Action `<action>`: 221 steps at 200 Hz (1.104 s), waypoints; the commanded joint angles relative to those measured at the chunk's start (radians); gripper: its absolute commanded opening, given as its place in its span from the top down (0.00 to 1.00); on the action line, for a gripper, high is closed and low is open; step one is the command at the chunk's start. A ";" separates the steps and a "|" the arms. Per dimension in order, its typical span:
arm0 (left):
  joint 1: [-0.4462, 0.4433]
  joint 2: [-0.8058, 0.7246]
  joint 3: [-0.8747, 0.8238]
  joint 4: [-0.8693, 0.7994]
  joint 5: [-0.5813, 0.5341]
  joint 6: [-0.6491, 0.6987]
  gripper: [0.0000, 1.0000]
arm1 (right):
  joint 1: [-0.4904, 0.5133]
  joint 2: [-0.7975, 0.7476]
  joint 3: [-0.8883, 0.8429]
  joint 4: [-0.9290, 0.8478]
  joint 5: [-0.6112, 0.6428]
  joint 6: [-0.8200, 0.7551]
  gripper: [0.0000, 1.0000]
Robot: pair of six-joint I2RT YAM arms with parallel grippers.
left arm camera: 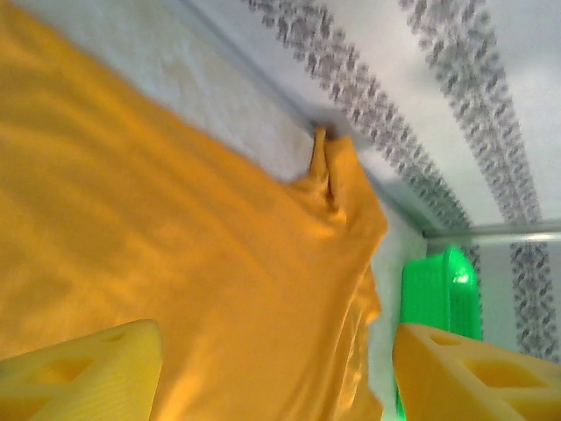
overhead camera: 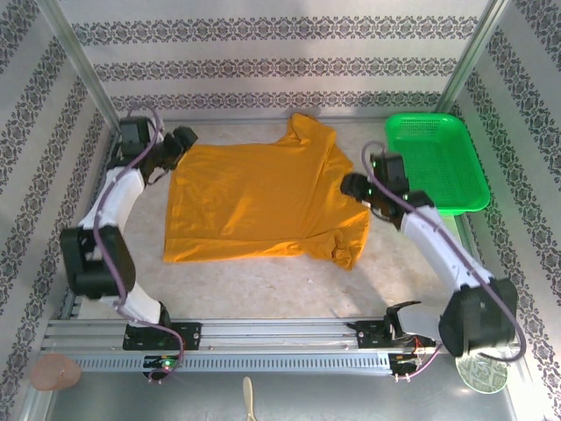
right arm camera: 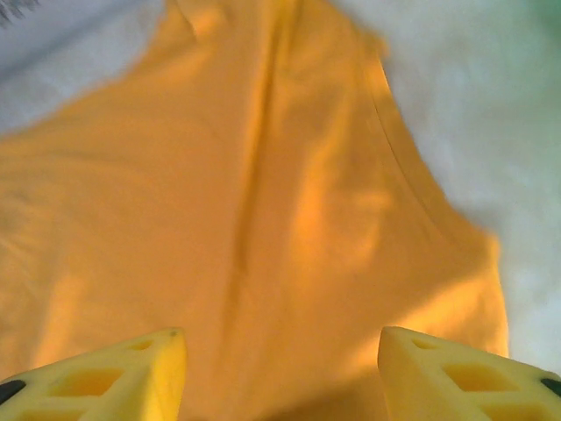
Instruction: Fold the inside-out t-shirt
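You have nothing to read here. The inside-out t-shirt, spread over the middle of the table, turns a plain orange face to you, and no lettering, label, brand, number or sign is legible on it or on anything around it.
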 commanded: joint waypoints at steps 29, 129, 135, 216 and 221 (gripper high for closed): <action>-0.049 -0.464 -0.518 -0.136 -0.144 -0.020 0.27 | 0.092 -0.302 -0.355 -0.058 0.029 0.143 0.40; -0.049 -0.693 -0.650 -0.288 -0.187 0.006 0.16 | 0.261 -0.227 -0.425 0.009 0.114 0.185 0.44; -0.051 -0.690 -0.652 -0.283 -0.190 0.005 0.16 | 0.262 -0.212 -0.426 0.018 0.116 0.184 0.45; -0.050 -0.656 -0.691 -0.249 -0.202 -0.013 0.15 | 0.286 -0.645 -0.454 -0.340 0.142 0.313 1.00; -0.049 -0.662 -0.690 -0.254 -0.205 -0.011 0.15 | 0.288 -0.693 -0.464 -0.376 0.141 0.337 1.00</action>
